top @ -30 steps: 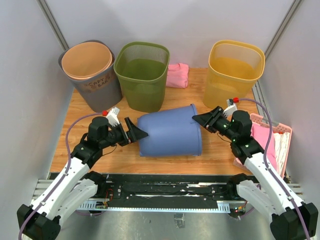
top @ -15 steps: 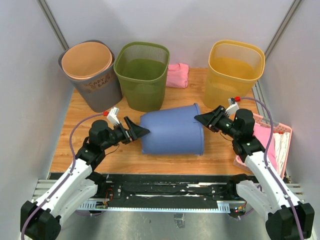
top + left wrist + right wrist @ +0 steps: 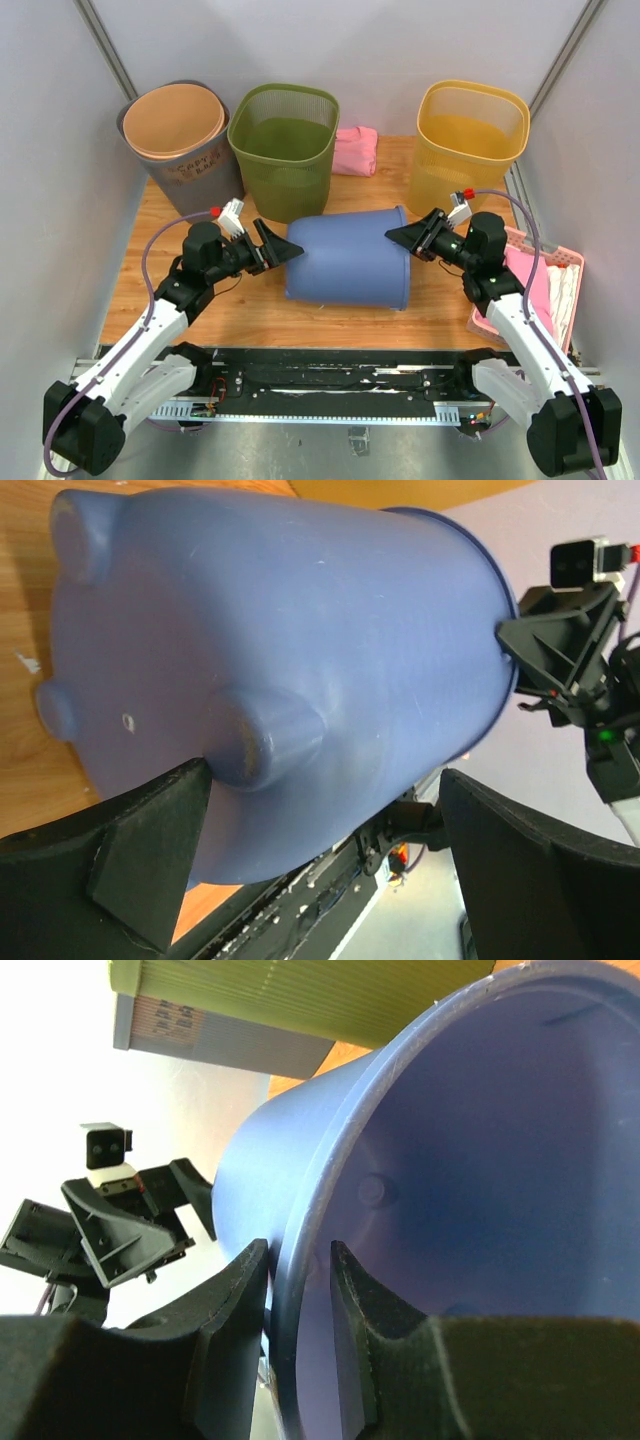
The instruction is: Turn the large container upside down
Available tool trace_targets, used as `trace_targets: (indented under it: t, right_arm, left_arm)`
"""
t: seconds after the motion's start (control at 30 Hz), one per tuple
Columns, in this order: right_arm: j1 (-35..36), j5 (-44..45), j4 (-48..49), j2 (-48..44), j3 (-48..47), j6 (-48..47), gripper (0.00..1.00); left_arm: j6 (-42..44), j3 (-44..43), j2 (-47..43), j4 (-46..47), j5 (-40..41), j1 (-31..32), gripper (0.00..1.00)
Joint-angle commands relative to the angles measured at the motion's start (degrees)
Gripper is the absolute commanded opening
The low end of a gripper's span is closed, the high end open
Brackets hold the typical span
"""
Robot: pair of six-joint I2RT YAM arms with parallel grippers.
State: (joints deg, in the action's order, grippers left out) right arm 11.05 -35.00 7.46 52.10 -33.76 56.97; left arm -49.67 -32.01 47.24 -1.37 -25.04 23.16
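Note:
The large blue container lies on its side in the middle of the table, with its base to the left and its mouth to the right. My left gripper is open, and its fingers straddle the footed base, one fingertip just under a foot. My right gripper is shut on the container's rim, one finger outside the wall and one inside. The inside of the container looks empty.
A grey bin holding an orange bin, a green mesh bin and a yellow bin stand along the back. A pink cloth lies just right of the green bin. A pink basket of cloths sits at the right edge.
The container has shifted slightly right and toward the back, held by its rim. My left gripper has followed and risen against the base. My right gripper stays shut on the rim.

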Motion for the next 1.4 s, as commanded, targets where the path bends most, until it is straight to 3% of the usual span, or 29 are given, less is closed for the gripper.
trace_targets:
  t: [0.0, 0.43, 0.73, 0.9, 1.37]
  right_arm:
    - [-0.9, -1.6, -8.5, 1.5, 3.3, -2.9, 0.31]
    - [-2.2, -2.3, -8.9, 1.7, 3.8, -3.6, 0.30]
    - [-3.3, -1.7, -7.4, 2.4, 4.4, -1.3, 0.32]
    - [-3.6, -1.6, -1.8, 3.2, 5.9, 3.9, 0.33]
    - [-3.5, -0.5, -3.4, 6.5, 7.5, 5.7, 0.59]
  left_arm:
    - [0.4, -1.8, 0.8, 0.1, 1.4, -0.4, 0.99]
    - [-4.5, 2.8, 5.0, 13.3, -4.0, -2.9, 0.99]
    - [-4.8, -5.6, 2.3, 12.4, -12.1, -2.9, 0.99]
    - [-6.6, -9.5, 1.4, 12.8, -14.0, -2.9, 0.99]
    - [-9.1, -15.4, 4.7, 18.6, -14.8, -2.8, 0.99]
